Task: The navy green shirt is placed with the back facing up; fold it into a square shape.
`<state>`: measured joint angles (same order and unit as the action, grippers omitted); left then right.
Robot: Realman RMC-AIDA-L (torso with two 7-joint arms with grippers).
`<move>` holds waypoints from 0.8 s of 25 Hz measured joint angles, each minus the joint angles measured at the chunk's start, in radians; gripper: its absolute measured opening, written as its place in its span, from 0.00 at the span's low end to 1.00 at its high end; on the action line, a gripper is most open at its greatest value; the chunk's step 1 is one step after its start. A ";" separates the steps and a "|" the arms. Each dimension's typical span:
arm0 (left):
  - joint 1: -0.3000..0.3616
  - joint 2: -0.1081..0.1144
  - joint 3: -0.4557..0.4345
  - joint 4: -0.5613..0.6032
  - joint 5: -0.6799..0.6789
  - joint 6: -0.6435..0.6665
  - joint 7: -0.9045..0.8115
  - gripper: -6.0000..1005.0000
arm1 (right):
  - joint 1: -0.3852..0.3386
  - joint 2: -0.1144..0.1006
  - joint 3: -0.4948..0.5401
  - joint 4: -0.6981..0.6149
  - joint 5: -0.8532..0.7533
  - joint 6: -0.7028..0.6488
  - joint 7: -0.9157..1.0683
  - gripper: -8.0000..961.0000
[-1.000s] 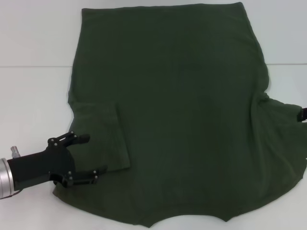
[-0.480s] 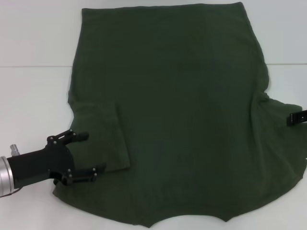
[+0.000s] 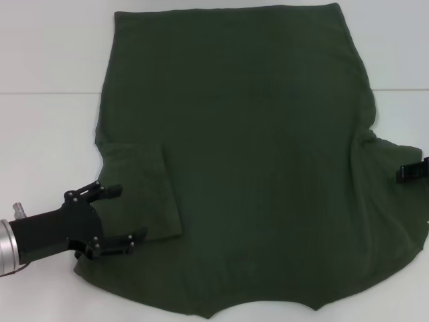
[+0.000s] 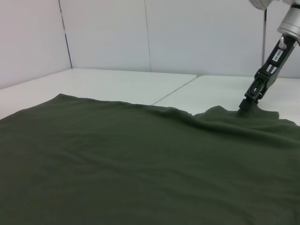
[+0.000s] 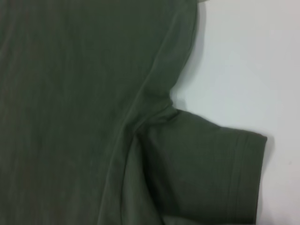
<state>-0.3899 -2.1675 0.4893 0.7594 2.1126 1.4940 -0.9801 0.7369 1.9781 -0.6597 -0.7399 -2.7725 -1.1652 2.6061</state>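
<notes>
While the navy green shirt lies spread plain side up across the white table, the left gripper sits at the shirt's left side near the robot, beside the left sleeve, which is folded inward onto the body of the shirt; its two black fingers stand spread apart, one lying over the sleeve's outer edge and the other lower down at the sleeve's hem, so the sleeve cloth lies between them without being pinched; the hem of the shirt runs along the far side of the table and the neckline curves at the near edge. At the right edge of the head view only the tip of the right gripper shows, over the shirt's right sleeve; in the left wrist view the same gripper comes down steeply with its tip meeting a small raised ridge of cloth, though whether its fingers are apart or together cannot be told; the right wrist view looks down on the right sleeve, which lies flat and unfolded, sticking out from the body onto the bare table, with creases gathered at the armpit.
</notes>
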 joint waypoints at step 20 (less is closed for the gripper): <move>0.002 0.000 -0.010 -0.002 -0.002 -0.002 0.000 0.93 | -0.002 -0.005 -0.027 -0.005 -0.011 -0.004 0.010 0.62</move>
<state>-0.3878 -2.1675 0.4795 0.7577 2.1107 1.4925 -0.9803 0.7348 1.9726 -0.6866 -0.7450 -2.7840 -1.1697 2.6164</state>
